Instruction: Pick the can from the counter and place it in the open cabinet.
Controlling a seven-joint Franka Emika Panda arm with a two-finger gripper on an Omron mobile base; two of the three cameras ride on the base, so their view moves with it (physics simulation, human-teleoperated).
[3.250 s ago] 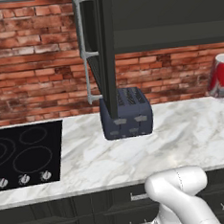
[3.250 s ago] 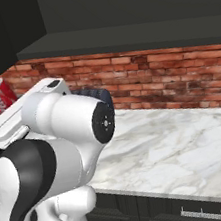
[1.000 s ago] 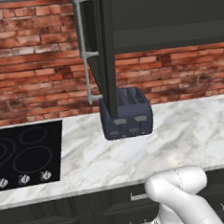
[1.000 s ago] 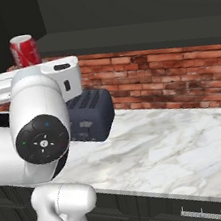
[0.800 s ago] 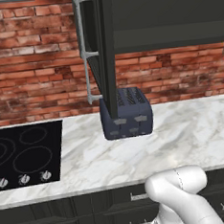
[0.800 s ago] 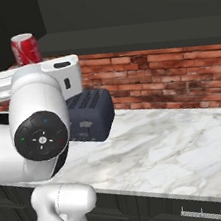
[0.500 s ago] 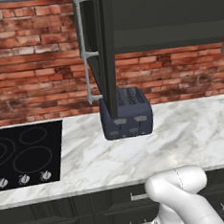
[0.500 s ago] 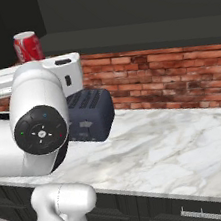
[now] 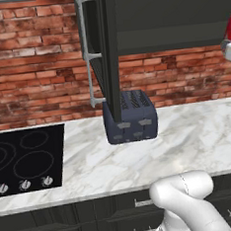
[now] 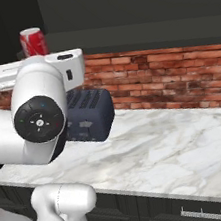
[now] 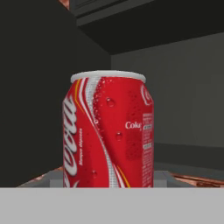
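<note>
Up high, one red can (image 11: 108,131) sits upright, clamped in the pincer at the mouth of the one open cabinet (image 10: 131,8), well above the worktop (image 10: 174,148). One dark toaster (image 9: 131,117) stands on the marble below, one black hob (image 9: 25,160) off to its left.

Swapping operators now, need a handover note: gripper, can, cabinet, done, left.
Gripper: shut on the can, holding it upright.
Can: off the counter, raised to the open cabinet, at its dark opening in the right base view; whether it is over the shelf is unclear.
Toaster stands on the counter below the cabinet door.
Done: pick and lift.
Left: carry it in, set it on the shelf, release.
</note>
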